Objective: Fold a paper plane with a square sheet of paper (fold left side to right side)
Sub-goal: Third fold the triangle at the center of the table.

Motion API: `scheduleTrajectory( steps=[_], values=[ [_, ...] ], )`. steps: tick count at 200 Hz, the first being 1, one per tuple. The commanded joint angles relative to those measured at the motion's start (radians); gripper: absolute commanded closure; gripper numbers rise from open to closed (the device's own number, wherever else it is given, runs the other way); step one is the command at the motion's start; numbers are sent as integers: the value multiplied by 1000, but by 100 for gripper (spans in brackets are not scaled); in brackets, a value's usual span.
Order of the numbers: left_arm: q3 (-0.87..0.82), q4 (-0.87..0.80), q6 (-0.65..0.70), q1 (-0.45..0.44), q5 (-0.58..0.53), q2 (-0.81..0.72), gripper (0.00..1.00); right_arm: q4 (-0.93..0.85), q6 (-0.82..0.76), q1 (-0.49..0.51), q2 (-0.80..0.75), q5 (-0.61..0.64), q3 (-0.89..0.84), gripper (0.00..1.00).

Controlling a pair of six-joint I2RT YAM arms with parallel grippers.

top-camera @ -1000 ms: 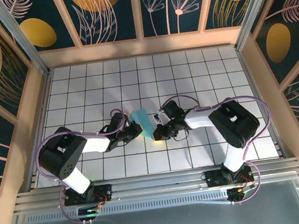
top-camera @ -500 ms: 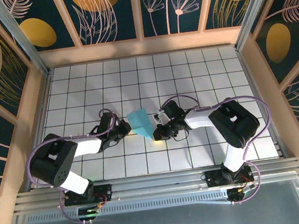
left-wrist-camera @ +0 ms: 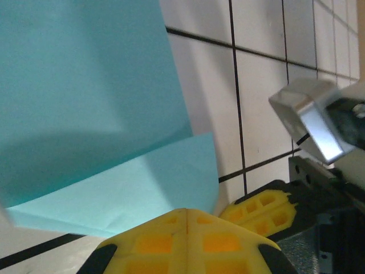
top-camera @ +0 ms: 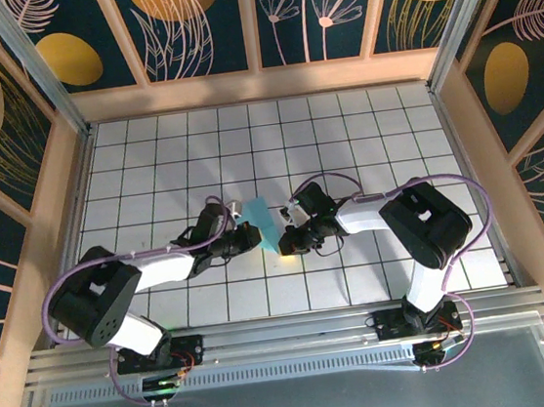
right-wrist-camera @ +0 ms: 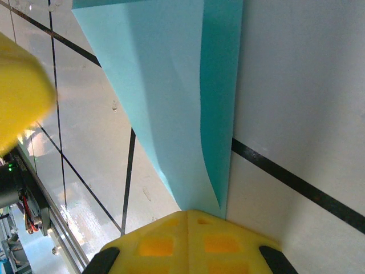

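The teal sheet of paper (top-camera: pixel 262 222) lies on the tiled table, folded into a narrow wedge like a paper plane, its point toward the near side. My left gripper (top-camera: pixel 249 236) is shut, with its tips at the paper's left edge. In the left wrist view the layered paper (left-wrist-camera: pixel 97 103) runs under the closed yellow tips of the left gripper (left-wrist-camera: pixel 186 212). My right gripper (top-camera: pixel 285 245) is shut at the pointed near end. In the right wrist view the paper (right-wrist-camera: pixel 171 85) tapers down to the closed tips of the right gripper (right-wrist-camera: pixel 188 214), with nothing visible in the seam.
The white tiled table (top-camera: pixel 362 134) is boxed in by wooden walls (top-camera: pixel 259 85) at the back and sides. The right gripper's yellow fingers (left-wrist-camera: pixel 262 208) and a silver fitting (left-wrist-camera: pixel 311 120) sit close on the left gripper's right. Open tiles lie behind the paper.
The left gripper drew back to the left, then came back to the paper's left edge. The paper looks narrower than half a second ago. The right arm has not moved.
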Motion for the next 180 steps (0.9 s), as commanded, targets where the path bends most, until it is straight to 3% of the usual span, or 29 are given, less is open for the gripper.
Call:
scheduleTrajectory(
  steps=[1, 102, 180],
  values=[
    [44, -9, 28, 0, -5, 36, 94, -129, -3, 7, 66, 123, -34, 100],
    [57, -115, 61, 0, -90, 112, 93, -128, 1, 8, 50, 91, 5, 100],
    [61, -150, 78, -1, -124, 124, 95, -132, 44, 27, -52, 61, 84, 100]
  ],
)
